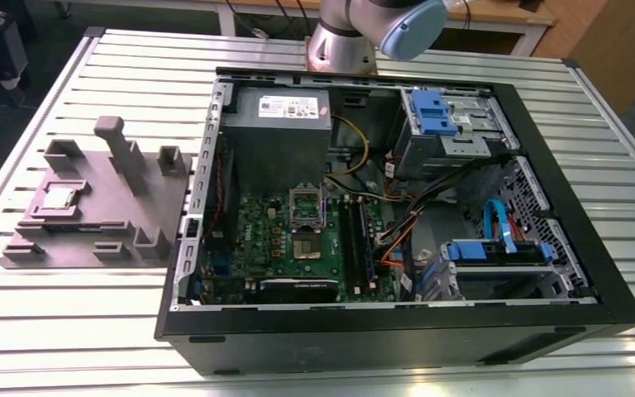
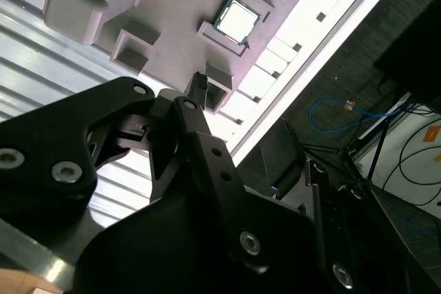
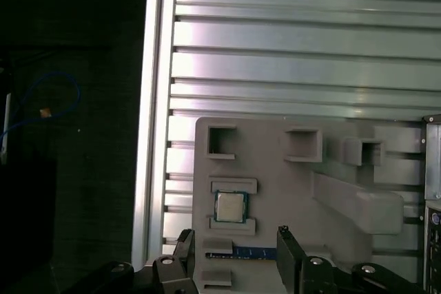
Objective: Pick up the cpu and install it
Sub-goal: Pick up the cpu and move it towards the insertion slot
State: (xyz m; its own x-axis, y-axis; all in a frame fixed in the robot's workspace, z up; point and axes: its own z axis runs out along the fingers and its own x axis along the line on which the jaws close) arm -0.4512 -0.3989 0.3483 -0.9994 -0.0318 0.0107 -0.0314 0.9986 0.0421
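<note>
The cpu, a small square chip with a shiny silver top, lies in a shallow seat on the grey fixture to the exterior view's left of the computer case. In both wrist views the cpu rests flat between two low ridges. My gripper hangs well above the fixture, open, its two black fingers spread wide with nothing between them. In the second wrist view the gripper is seen from the side, apart from the chip.
The open black computer case holds a green motherboard with a dark metal-framed socket, a grey power-supply box and blue drive brackets. A tall peg rises from the fixture. The slatted metal table ends close beside the fixture.
</note>
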